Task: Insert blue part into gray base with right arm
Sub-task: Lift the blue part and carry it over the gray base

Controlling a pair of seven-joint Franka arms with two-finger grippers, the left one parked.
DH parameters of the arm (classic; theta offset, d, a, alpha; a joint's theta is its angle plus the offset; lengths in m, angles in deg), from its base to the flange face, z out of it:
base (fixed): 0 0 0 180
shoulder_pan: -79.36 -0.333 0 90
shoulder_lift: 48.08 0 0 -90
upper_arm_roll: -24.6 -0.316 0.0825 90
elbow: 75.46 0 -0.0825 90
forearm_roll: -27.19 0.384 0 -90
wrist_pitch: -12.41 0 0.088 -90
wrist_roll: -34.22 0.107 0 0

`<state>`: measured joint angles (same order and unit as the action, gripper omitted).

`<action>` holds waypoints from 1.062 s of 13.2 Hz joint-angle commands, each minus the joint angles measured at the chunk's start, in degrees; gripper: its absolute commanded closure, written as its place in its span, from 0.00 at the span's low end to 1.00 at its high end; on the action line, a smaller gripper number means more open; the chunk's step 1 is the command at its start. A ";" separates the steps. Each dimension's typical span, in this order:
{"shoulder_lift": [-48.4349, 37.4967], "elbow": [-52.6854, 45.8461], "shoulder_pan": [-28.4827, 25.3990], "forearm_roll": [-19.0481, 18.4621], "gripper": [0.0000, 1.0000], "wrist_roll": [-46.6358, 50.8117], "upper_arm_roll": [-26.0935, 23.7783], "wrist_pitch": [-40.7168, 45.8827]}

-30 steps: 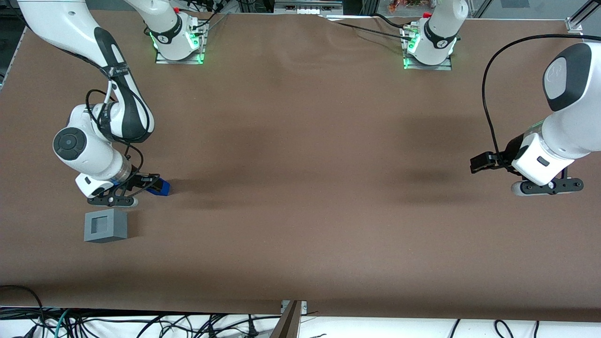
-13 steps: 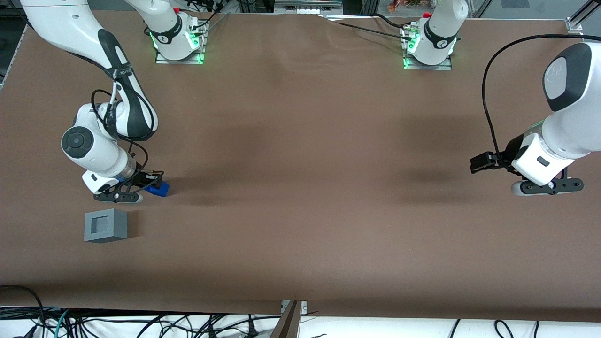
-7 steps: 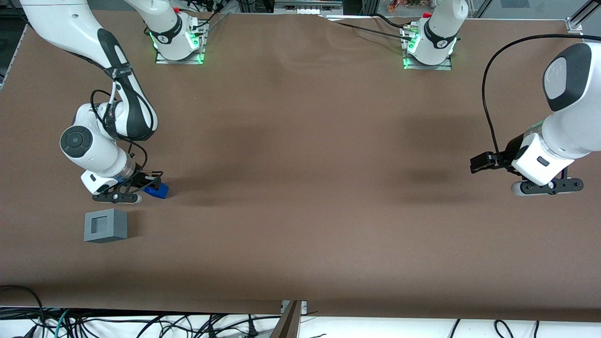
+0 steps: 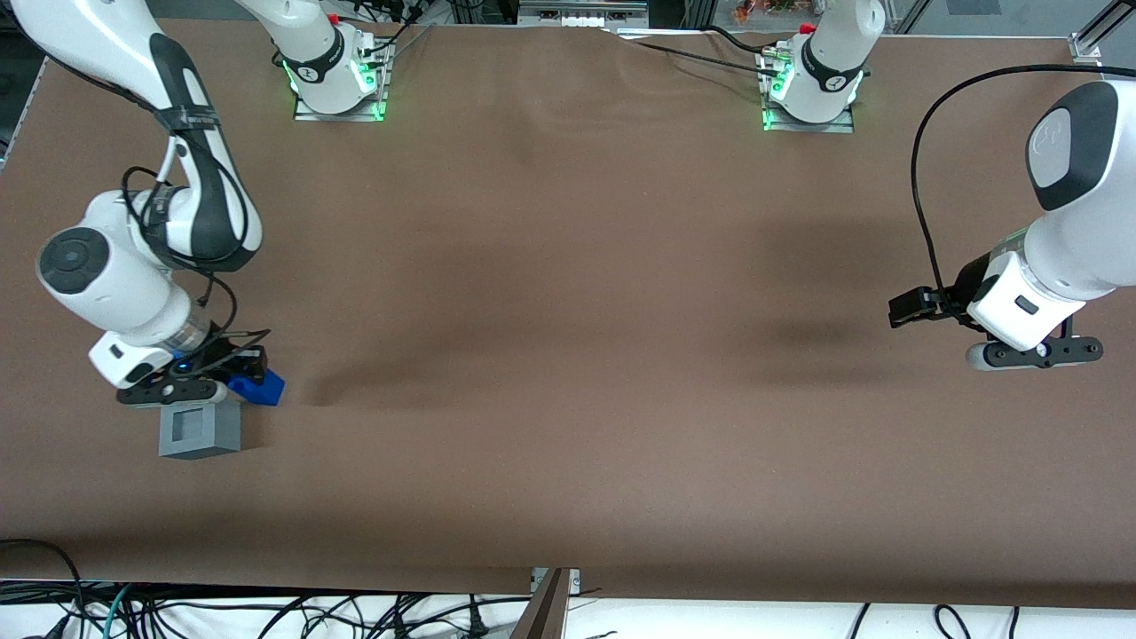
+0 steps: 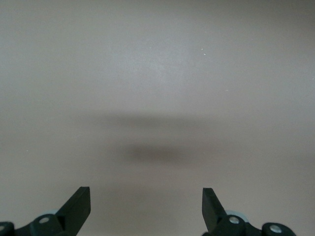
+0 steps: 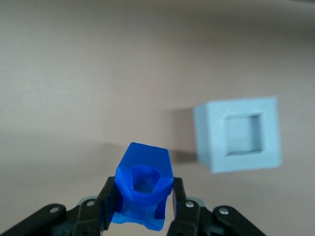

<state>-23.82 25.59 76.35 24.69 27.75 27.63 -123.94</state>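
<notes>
My right arm's gripper [image 4: 240,377] is shut on the blue part [image 4: 257,387] and holds it lifted off the table, high up and off to the parked arm's side of the gray base [image 4: 200,428]. In the right wrist view the blue part [image 6: 143,186] sits clamped between the two black fingers [image 6: 109,200], its hollow end facing the camera. The gray base [image 6: 239,133] stands apart from it on the table, its square recessed opening facing up.
The brown table surface [image 4: 568,355] spreads wide toward the parked arm's end. The two arm mounts [image 4: 337,71] stand at the table edge farthest from the front camera. Cables lie below the table's near edge [image 4: 266,612].
The gripper has lifted the blue part off the table and carried it nearer to the front camera and the working arm's end, toward the gray base. The base has not moved.
</notes>
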 commanded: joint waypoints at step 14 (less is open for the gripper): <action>12.83 -20.63 9.52 6.28 0.65 -29.20 -0.39 11.28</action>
<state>-11.61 6.66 85.14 29.88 0.85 27.69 -113.17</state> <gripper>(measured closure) 0.507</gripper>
